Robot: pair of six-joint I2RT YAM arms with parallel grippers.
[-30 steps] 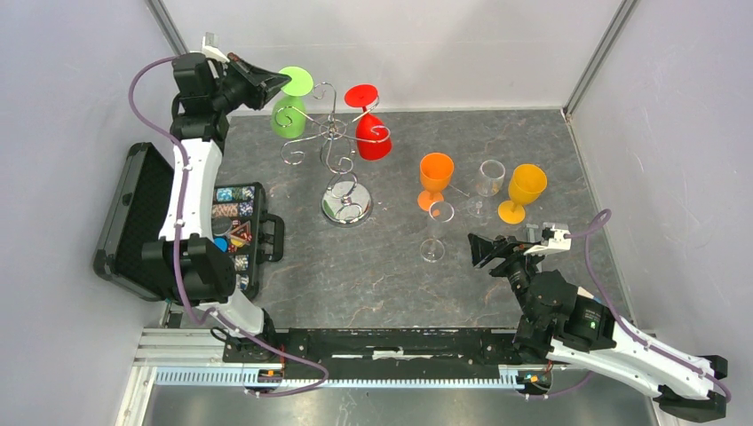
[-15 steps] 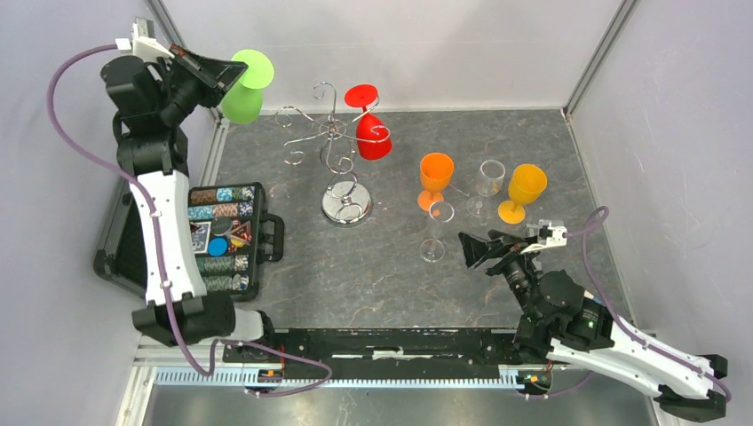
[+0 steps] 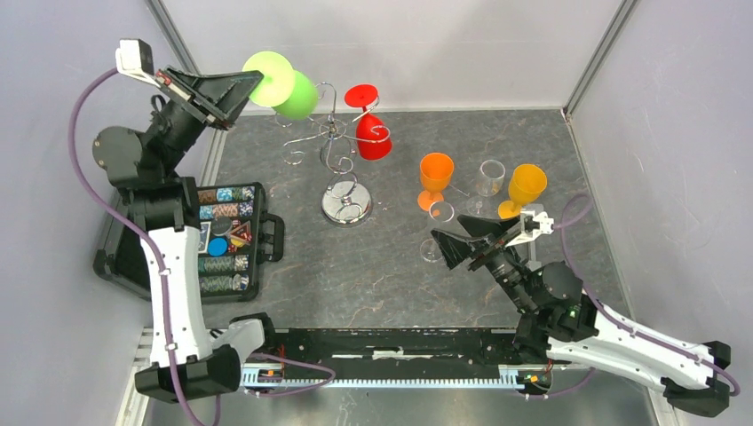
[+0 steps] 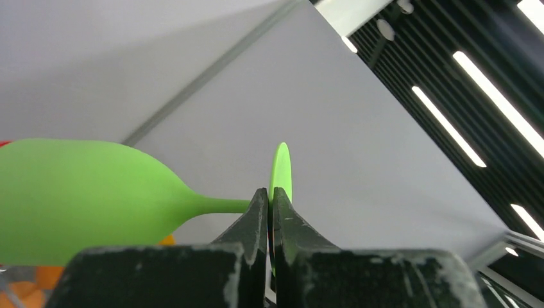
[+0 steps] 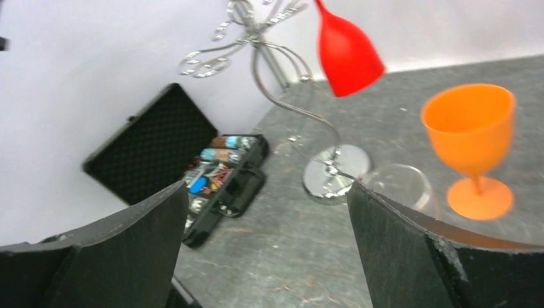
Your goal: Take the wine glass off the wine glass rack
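The left gripper (image 4: 269,200), clamped on the foot of the lime-green plastic wine glass (image 4: 83,192), holds it tilted upside down, with its bowl pointing at the silver chrome wire rack (image 3: 335,142) just beside it; the right gripper (image 3: 455,238) has its jaws apart.

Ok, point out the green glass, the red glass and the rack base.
green glass (image 3: 299,96), top view, on its bowl.
red glass (image 3: 374,139), top view, on its bowl.
rack base (image 3: 334,213), top view, on the shiny disc's left part.
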